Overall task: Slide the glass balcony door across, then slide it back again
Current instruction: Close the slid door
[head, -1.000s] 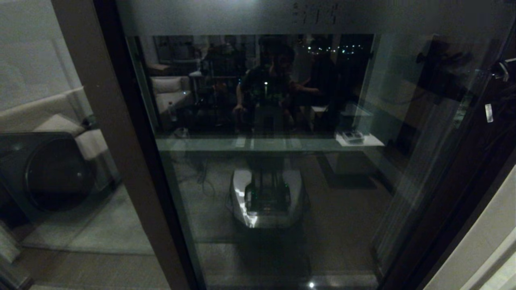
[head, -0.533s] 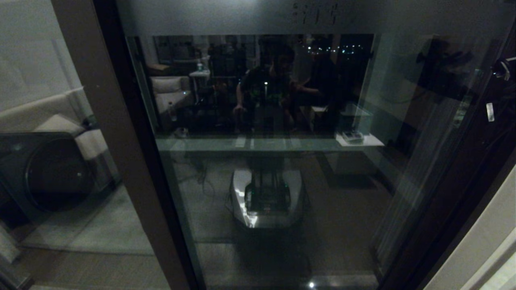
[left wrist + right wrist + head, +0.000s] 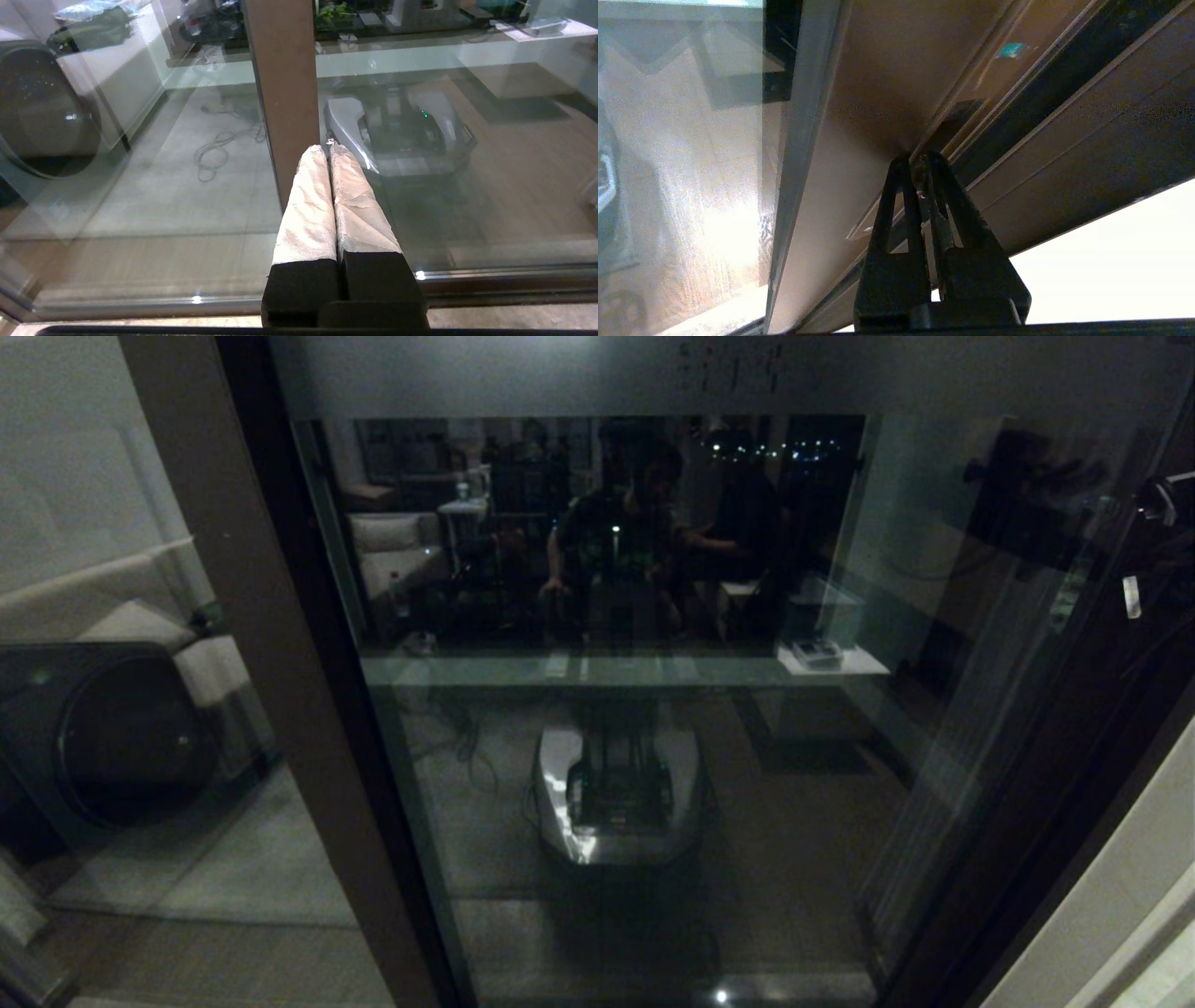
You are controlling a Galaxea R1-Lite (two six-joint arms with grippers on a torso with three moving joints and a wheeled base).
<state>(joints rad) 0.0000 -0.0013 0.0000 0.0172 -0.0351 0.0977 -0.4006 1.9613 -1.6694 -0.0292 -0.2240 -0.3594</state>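
The glass balcony door (image 3: pixel 653 756) fills the head view, with a frosted top strip (image 3: pixel 560 373) and a brown left stile (image 3: pixel 280 709). Its glass mirrors the room and my own base. My left gripper (image 3: pixel 327 147) is shut, its white-wrapped fingertips (image 3: pixel 310 161) short of the brown stile (image 3: pixel 285 84), with nothing between them. My right gripper (image 3: pixel 917 161) is shut too, and its black tips rest against the brown frame (image 3: pixel 887 84) on the door's right side, next to a dark channel (image 3: pixel 1064 70). Neither gripper shows clearly in the head view.
A dark round-fronted washing machine (image 3: pixel 121 737) stands behind the glass at the left. A pale wall (image 3: pixel 1120 896) borders the frame at the lower right. The bottom door track (image 3: pixel 514 280) runs along the floor below the left gripper.
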